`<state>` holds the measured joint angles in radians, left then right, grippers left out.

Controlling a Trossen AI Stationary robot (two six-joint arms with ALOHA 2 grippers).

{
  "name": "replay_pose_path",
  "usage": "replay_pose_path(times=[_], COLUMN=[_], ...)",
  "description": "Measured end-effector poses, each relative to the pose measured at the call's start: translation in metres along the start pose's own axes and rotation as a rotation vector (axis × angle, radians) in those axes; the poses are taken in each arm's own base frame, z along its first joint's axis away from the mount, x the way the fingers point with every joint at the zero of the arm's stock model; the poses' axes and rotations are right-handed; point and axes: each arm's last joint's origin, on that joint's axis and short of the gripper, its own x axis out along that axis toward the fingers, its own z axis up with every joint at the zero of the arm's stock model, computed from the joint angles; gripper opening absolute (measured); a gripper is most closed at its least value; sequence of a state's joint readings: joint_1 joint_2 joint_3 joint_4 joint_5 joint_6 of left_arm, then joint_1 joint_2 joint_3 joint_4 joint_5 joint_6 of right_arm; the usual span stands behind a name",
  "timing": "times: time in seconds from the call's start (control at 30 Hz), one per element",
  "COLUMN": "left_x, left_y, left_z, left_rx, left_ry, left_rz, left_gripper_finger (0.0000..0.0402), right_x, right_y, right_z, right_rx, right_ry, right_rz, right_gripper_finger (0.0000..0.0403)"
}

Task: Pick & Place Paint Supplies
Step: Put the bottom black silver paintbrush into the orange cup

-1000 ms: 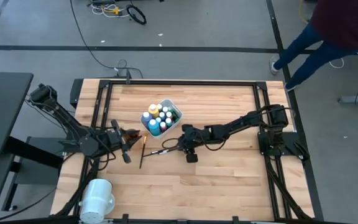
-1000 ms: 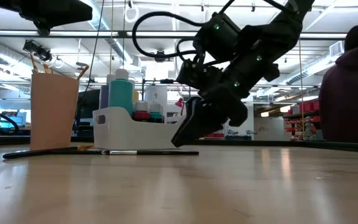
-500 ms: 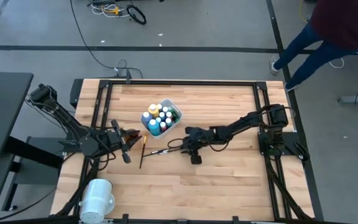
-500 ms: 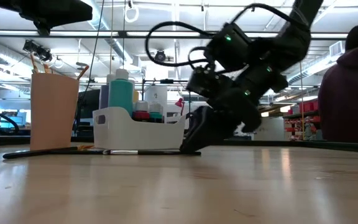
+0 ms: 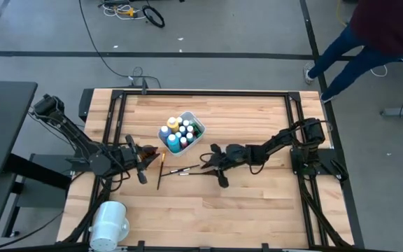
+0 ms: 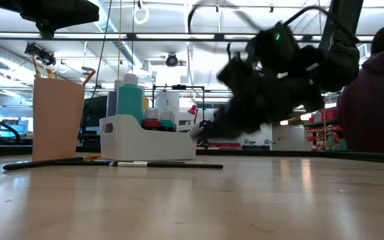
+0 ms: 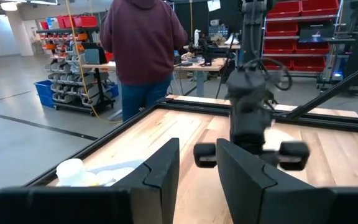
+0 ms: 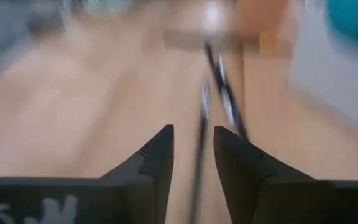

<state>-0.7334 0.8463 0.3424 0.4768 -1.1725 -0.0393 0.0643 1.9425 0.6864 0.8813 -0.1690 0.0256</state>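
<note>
The wooden table [image 5: 257,210] carries a white tub [image 5: 196,139] of paint bottles [image 5: 175,142] beyond the right gripper [image 5: 210,159]. Three dark brushes [image 5: 161,170] lie between both grippers, and a white cylinder [image 5: 109,222] lies in front of the left gripper [image 5: 147,155].

A pale wooden table [image 5: 257,203], its planks finished smooth and giving off a soft sheen, is filling the centre of the overhead frame inside a matt black metal frame [image 5: 208,93]. At centre, a white plastic tub [image 6: 149,137] with a satin surface is holding paint bottles [image 5: 178,133] whose coloured plastic bodies are looking glossy under white caps. Thin dark-handled brushes [image 5: 161,171] are lying matt against the wood just below the tub. At lower left, a large white cylinder [image 5: 108,223] is showing a smooth, faintly shiny skin. At the left of the low frame, a dull tan cup [image 6: 58,119] is looking like paper or card.
</note>
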Motion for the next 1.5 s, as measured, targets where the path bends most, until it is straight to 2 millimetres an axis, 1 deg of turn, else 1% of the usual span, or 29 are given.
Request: replay_pose_path(times=[0.1,0.17,0.27,0.4,0.57,0.67,0.8,0.9,1.03,1.13,1.23,1.3,1.4,1.5], left_x=[0.0,0.0,0.0,0.0,0.0,0.0,0.0,0.0,0.0,0.0,-0.001,0.0,0.003,0.007], left_y=[0.0,0.0,0.0,-0.001,-0.001,-0.001,-0.001,-0.002,-0.003,-0.005,-0.008,-0.012,-0.017,-0.021], left_z=[0.0,0.0,0.0,0.0,0.0,0.0,0.0,0.0,0.001,0.001,0.001,0.001,0.001,-0.002], left_rx=[-0.007,-0.006,-0.008,-0.01,-0.01,-0.01,-0.013,-0.039,-0.089,-0.122,-0.127,-0.14,-0.124,-0.058], left_ry=[0.0,0.0,0.0,0.001,0.002,0.002,0.002,0.003,0.005,0.011,0.018,0.013,-0.011,-0.029], left_rz=[0.0,0.0,0.0,-0.025,-0.051,-0.051,-0.051,-0.068,-0.105,-0.164,-0.278,-0.327,-0.358,-0.355], left_gripper_finger=[0.0116,0.0116,0.0116,0.0116,0.0116,0.0116,0.0116,0.0116,0.0116,0.0116,0.0116,0.0116,0.0116,0.0116], right_x=[0.004,0.008,0.018,0.032,0.043,0.048,0.051,0.051,0.05,0.05,0.05,0.05,0.05,0.047], right_y=[0.011,0.019,0.027,0.031,0.025,0.023,0.019,0.015,0.01,0.006,0.002,0.001,0.001,0.003], right_z=[0.014,0.018,0.021,0.006,-0.02,-0.037,-0.045,-0.046,-0.048,-0.048,-0.048,-0.048,-0.047,-0.039], right_rx=[-0.016,-0.06,-0.071,-0.068,0.003,-0.004,-0.01,-0.007,-0.003,0.029,0.041,0.045,0.038,0.024], right_ry=[-0.104,-0.111,-0.113,-0.068,-0.067,-0.034,-0.026,-0.013,0.009,0.015,0.016,0.014,-0.009,-0.026], right_rz=[0.009,-0.046,-0.132,-0.148,-0.232,-0.213,-0.206,-0.209,-0.191,-0.161,-0.139,-0.124,-0.118,-0.086], right_gripper_finger=[0.0123,0.0127,0.0132,0.013,0.0121,0.0117,0.0117,0.0115,0.0095,0.0061,0.002,0.0012,0.0016,0.001])
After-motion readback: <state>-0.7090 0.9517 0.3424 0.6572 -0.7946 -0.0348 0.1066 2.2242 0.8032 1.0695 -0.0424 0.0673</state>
